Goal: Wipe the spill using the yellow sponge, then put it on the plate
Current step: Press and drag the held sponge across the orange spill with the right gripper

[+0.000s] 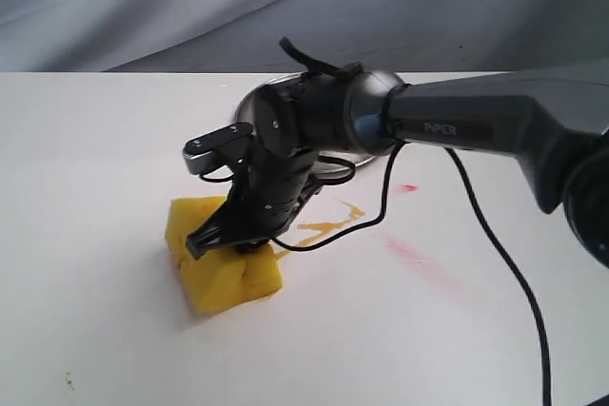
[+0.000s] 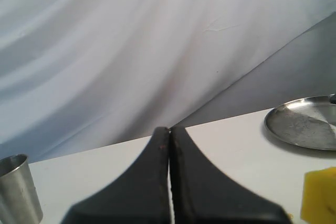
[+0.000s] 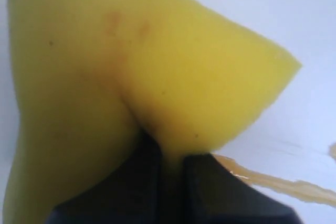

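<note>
The yellow sponge [image 1: 221, 259] rests on the white table, pinched into a fold by my right gripper [image 1: 235, 241], which is shut on it from above. In the right wrist view the sponge [image 3: 157, 66] bulges around the black fingers. The amber spill [image 1: 328, 225] streaks the table just right of the sponge and shows as a thin glossy line [image 3: 278, 182]. The silver plate [image 2: 307, 124] lies behind the right arm; in the exterior view only its rim [image 1: 285, 78] peeks out. My left gripper [image 2: 169, 129] is shut on nothing, away from the sponge [image 2: 320, 195].
A pink-red smear [image 1: 414, 256] and a small red dot [image 1: 407, 187] mark the table right of the spill. A metal cup [image 2: 18, 190] stands at the left wrist view's edge. A black cable [image 1: 504, 263] trails from the right arm. Grey cloth hangs behind.
</note>
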Available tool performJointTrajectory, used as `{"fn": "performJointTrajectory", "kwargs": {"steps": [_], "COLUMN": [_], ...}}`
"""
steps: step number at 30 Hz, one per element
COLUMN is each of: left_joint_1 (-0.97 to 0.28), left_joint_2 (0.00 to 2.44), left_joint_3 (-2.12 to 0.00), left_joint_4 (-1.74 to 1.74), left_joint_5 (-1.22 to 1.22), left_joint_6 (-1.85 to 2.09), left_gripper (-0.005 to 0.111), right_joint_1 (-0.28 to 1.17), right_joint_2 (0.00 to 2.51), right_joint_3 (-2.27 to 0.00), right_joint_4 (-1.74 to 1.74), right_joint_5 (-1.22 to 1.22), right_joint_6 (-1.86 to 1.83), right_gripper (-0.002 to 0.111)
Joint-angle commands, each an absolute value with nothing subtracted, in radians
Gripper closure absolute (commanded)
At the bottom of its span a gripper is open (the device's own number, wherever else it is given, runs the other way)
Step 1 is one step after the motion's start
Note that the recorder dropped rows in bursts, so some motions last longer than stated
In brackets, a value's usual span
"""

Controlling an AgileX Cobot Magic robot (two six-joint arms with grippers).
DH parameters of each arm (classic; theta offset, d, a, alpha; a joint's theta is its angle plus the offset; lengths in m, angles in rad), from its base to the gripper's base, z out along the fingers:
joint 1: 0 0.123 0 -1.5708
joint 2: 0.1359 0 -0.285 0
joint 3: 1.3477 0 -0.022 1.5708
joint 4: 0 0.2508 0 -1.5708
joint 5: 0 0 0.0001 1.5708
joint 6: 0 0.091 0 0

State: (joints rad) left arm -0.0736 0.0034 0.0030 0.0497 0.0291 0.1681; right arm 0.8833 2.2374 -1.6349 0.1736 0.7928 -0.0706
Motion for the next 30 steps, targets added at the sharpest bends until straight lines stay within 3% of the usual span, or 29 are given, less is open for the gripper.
{"fn": "performJointTrajectory", "kwargs": {"steps": [1,20,30], "left_joint_1": [-0.069,-0.069,-0.069], "left_joint_2": [0.0,0.0,0.0], "left_joint_3": [0.0,0.0,0.0], "left_joint_4": [0.042,0.042,0.042], "left_joint_5": [0.023,0.023,0.023], "left_joint_6": [0.159,0.159,0.159], "left_gripper": [0.107,0.107,0.107], "right_joint_1": [0.802,0.539,0.808], "right_joint_2": [2.241,2.11,2.112], "right_joint_3": [-1.577,-1.426,-1.428], "right_joint_4": [0.053,-0.019,0.008], "right_joint_5": [0.839,0.888,0.85], "right_joint_6": [-0.069,-0.037,-0.067], "right_gripper": [0.108,0.108,0.108]}}
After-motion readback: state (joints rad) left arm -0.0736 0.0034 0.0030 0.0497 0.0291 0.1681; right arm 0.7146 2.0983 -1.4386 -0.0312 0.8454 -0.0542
